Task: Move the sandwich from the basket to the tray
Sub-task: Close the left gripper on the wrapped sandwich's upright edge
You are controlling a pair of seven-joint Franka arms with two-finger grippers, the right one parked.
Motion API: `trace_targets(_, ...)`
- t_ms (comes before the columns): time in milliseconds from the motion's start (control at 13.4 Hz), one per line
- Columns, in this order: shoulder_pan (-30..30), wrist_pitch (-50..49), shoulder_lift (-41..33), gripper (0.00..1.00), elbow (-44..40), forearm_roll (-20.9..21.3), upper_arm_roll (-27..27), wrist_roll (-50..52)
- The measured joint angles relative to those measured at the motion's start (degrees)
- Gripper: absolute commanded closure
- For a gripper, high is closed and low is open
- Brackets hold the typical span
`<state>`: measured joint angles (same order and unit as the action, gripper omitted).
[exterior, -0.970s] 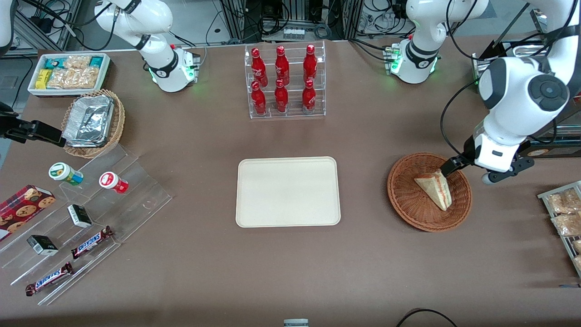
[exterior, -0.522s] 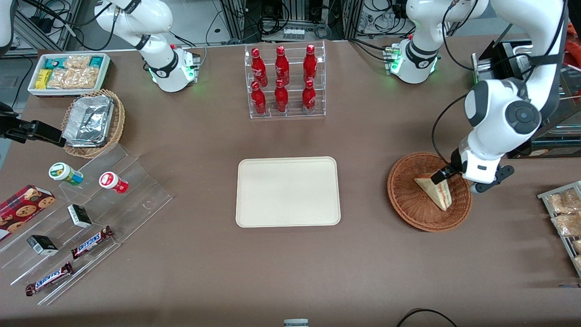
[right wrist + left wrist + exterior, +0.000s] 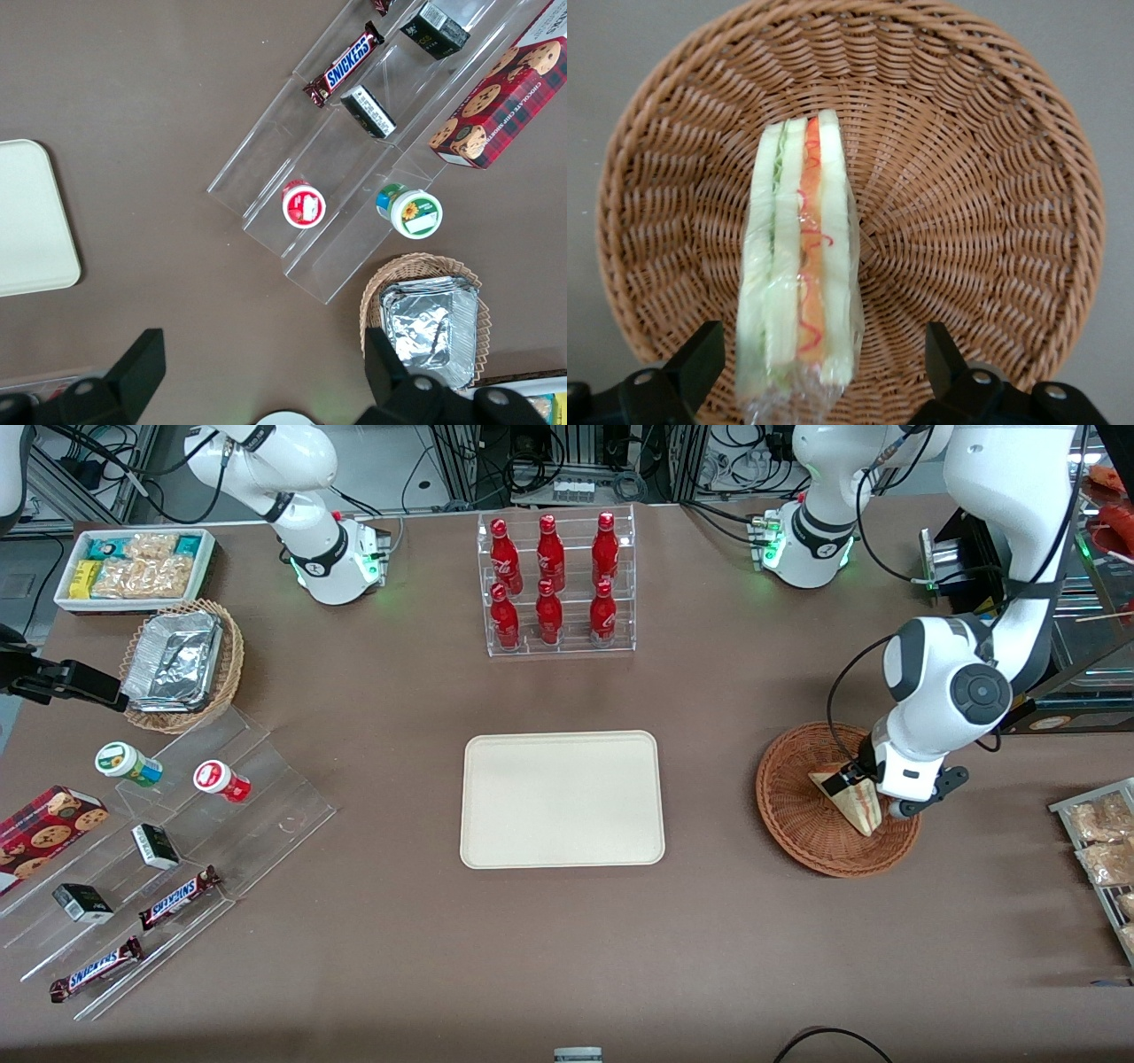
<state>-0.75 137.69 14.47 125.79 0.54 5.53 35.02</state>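
The sandwich, a wrapped wedge with red, white and green layers, stands on edge in the reddish-brown wicker basket. My left gripper is above the basket, open, with its fingers not yet down around the sandwich's thick end. One finger is nearer the wrap than the other. The cream tray lies bare at the table's middle, beside the basket toward the parked arm's end.
A clear rack of red bottles stands farther from the front camera than the tray. A tan basket with foil containers, a white snack bin and an acrylic stepped shelf lie toward the parked arm's end. A rack of packets is beside the basket.
The left arm has swung in and down over the basket, bringing the open gripper from the basket's rim to above the sandwich. The sandwich has not moved.
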Motion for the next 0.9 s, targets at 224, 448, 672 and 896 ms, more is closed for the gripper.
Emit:
trace_targets(224,-0.26,0.53,1.77,0.95,0.00,0.00,-0.11,0.29)
trace_targets(448,-0.97,0.53,1.94,1.00,0.00,0.00,-0.26,0.31)
trace_targets(672,-1.05,0.62,1.94,1.00,-0.15,0.28,-0.26,0.29)
trace_targets(896,-0.97,-1.05,1.88,1.00,-2.12,2.32,-0.08,0.29)
